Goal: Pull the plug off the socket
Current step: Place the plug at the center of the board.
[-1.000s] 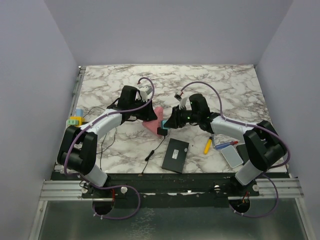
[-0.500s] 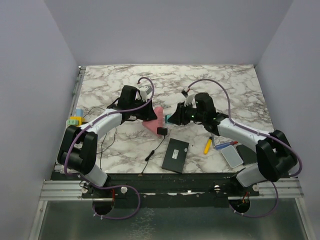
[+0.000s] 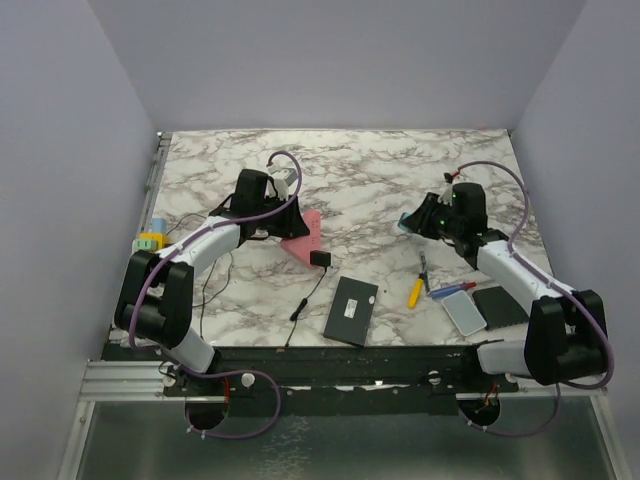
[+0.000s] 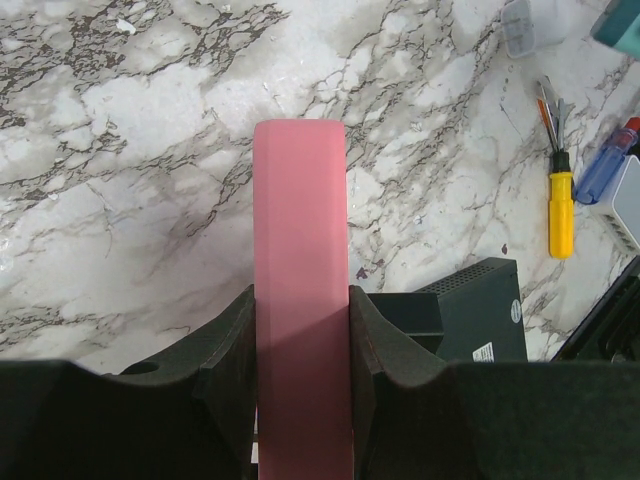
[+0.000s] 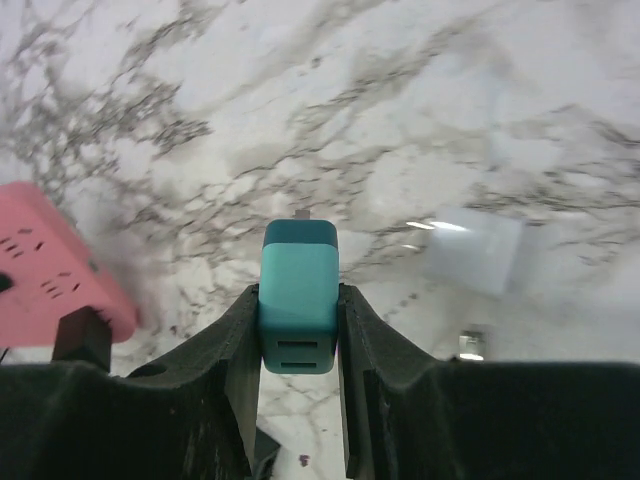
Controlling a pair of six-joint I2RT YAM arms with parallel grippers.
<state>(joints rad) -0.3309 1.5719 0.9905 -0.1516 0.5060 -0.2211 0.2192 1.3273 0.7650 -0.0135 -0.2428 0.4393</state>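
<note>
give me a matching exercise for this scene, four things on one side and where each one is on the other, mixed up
Things
1. pink socket strip
2. teal plug
3. yellow screwdriver
4. black box

Places
A. flat on the table, near its front edge
B. held in the right gripper, away from the strip
C. on the table, beside a blue marker
D. clamped in the left gripper

Pairs: 1-D, 2-B, 3-C, 4-A

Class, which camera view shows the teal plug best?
Right wrist: the teal plug fills the centre, clamped in the right gripper. Top external shows a teal speck; left wrist, only a corner at the frame edge.
</note>
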